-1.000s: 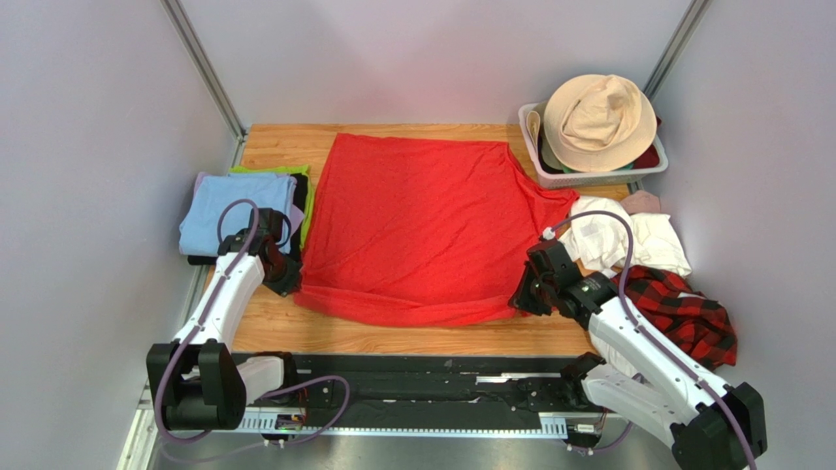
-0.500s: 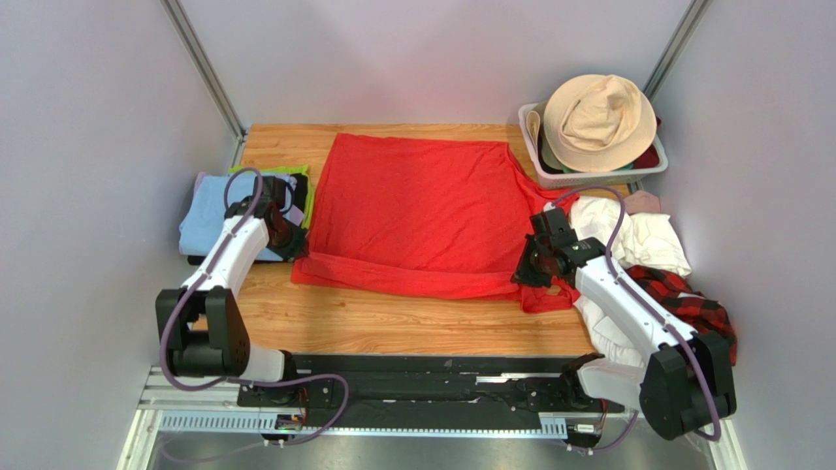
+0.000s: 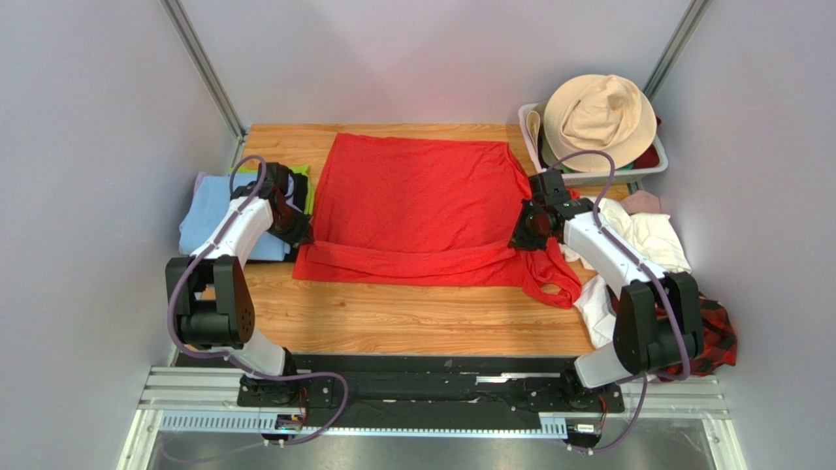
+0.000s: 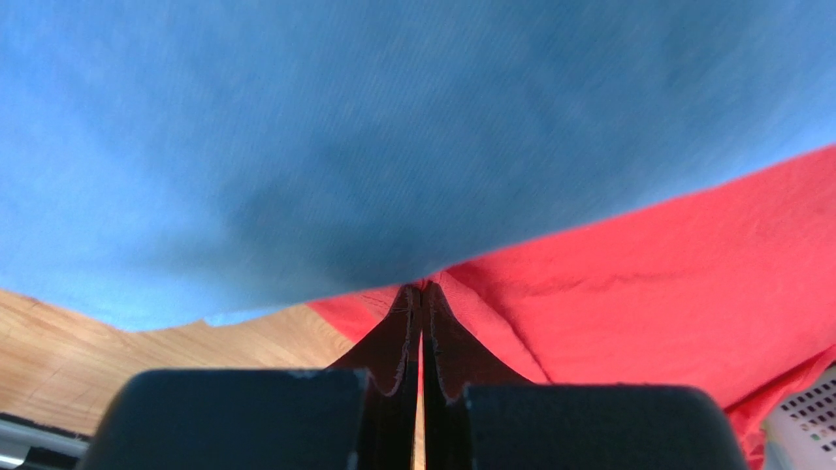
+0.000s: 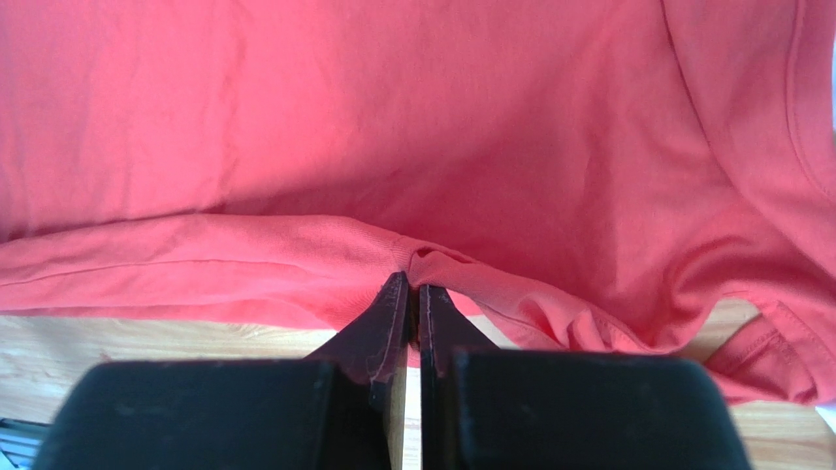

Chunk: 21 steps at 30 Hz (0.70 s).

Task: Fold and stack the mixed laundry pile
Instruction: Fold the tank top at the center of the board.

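The left gripper (image 4: 422, 294) and the right gripper (image 5: 412, 284) are both closed tight on the near hem of the red T-shirt (image 3: 422, 196), each at its own corner. The shirt lies flat on the table (image 3: 392, 318) beyond the 2 grippers, but its near edge is lifted between them. I would carry both corners forward together, at equal height, so that the fold comes out straight. The long axis of the shirt runs from gripper to gripper. A sleeve (image 3: 554, 284) trails behind the right gripper. Where the collar points, I cannot tell.
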Available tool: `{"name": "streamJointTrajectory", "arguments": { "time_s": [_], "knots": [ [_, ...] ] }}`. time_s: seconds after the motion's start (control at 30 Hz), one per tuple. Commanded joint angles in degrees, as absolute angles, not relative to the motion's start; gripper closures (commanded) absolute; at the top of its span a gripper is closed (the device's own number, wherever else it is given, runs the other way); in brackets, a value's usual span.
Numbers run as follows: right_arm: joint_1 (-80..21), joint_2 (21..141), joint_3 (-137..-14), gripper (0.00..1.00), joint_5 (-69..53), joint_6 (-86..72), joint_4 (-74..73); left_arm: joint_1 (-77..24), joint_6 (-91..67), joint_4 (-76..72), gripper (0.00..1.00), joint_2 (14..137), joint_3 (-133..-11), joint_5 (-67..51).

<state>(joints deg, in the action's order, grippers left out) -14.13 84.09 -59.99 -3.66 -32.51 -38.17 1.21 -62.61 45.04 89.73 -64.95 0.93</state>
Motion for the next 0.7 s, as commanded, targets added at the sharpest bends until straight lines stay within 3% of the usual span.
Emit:
{"name": "streamJointTrajectory", "arguments": {
  "time_s": [0.0, 0.67],
  "knots": [
    [-13.0, 88.2, -64.7, 0.95, -4.4, -30.6, -36.3, 2.7, -63.6, 43.4, 1.0, 91.4, -68.4, 0.4],
    [-9.1, 99.9, -75.1, 0.95, -4.3, -28.5, -37.4, 4.2, -63.3, 42.7, 1.0, 99.8, -76.6, -3.0]
  ]
}}
